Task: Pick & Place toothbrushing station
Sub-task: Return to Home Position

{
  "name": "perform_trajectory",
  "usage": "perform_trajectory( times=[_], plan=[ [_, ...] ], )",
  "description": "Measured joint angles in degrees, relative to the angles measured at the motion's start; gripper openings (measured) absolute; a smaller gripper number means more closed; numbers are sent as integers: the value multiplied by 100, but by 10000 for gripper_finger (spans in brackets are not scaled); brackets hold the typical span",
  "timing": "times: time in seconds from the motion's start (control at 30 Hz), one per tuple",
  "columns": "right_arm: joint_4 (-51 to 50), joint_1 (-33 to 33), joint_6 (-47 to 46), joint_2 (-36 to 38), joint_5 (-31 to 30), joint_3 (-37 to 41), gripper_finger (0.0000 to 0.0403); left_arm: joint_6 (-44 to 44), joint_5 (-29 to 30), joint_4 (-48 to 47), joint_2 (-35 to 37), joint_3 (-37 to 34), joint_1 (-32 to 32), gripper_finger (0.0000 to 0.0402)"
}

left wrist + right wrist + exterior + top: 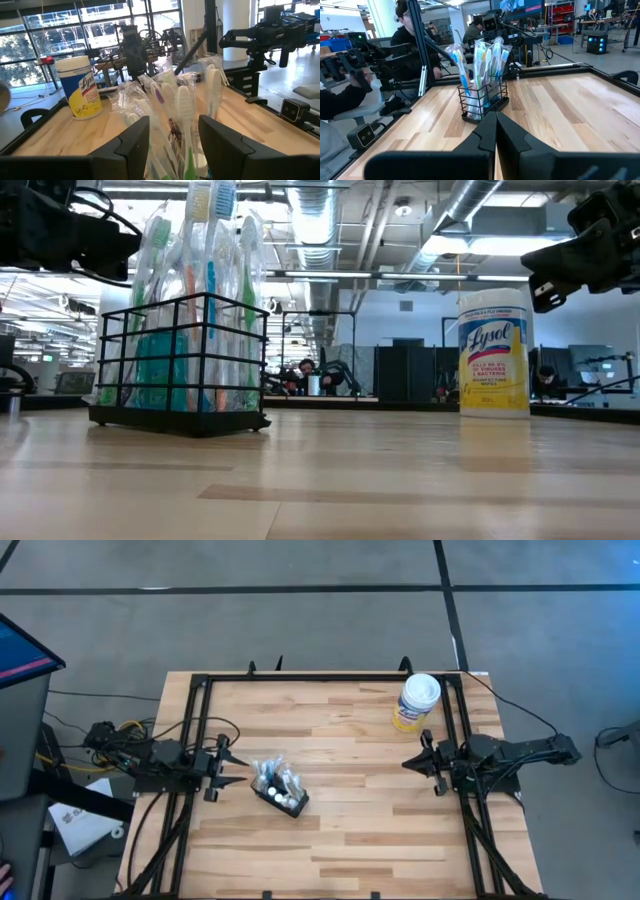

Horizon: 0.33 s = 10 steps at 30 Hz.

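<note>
The toothbrushing station (pixel 281 790) is a small black wire holder filled with wrapped toothbrushes. It stands on its base on the wooden table, left of centre, and also shows in the low view (pixel 180 370) and the right wrist view (pixel 482 97). My left gripper (pixel 236 766) is open just to the station's left. In the left wrist view (pixel 175 150) the toothbrush heads (pixel 182 107) stand ahead between its fingers, untouched. My right gripper (pixel 408 762) is shut and empty at the table's right side, pointing toward the station; it also shows in the right wrist view (pixel 495 125).
A yellow Lysol canister with a white lid (pixel 416 701) stands at the far right of the table, close to my right arm; it also shows in the low view (pixel 493 350). A black frame (pixel 330 678) runs along the table's edges. People sit beyond the table's left side (pixel 405 35).
</note>
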<state>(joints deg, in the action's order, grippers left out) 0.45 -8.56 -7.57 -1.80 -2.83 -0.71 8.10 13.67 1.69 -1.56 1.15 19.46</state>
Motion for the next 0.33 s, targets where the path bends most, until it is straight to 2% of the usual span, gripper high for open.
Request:
perform_trajectory(
  times=[0.33],
  plan=[
    [0, 0, 0, 0, 0, 0, 1, 0, 0, 129, 0, -7, 0, 163]
  ],
)
